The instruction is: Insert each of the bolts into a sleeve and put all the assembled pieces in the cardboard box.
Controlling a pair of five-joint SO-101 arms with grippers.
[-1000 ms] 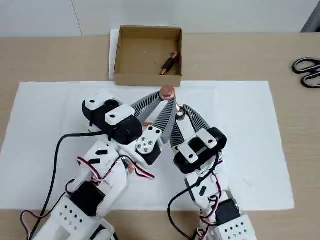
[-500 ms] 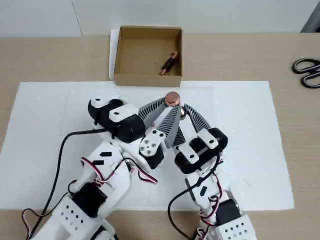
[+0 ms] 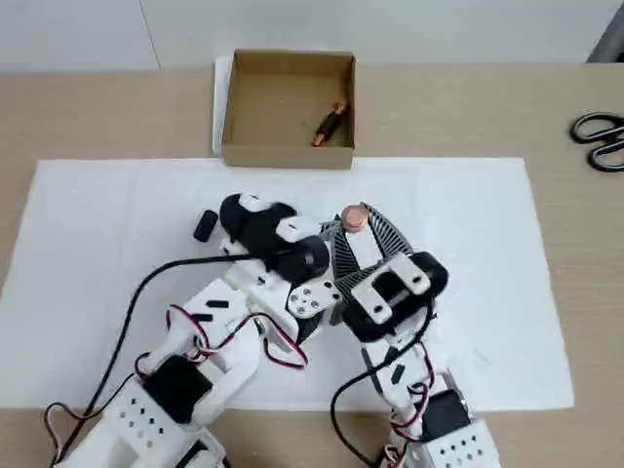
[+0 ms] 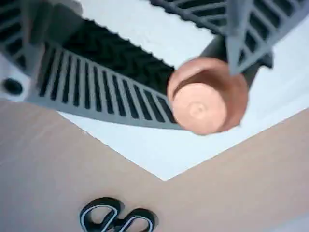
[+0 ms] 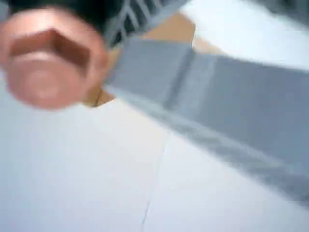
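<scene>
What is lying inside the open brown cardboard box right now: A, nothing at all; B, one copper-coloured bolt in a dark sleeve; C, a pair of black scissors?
B: one copper-coloured bolt in a dark sleeve lies inside the brown cardboard box near a side wall; the black scissors lie outside it on the wooden table.

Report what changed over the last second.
The copper bolt, held at the tip of the right gripper, moved away from the cardboard box, toward the arm bases and slightly right. The left arm swung rightward with it. The assembled piece in the box and the scissors stayed put.
</scene>
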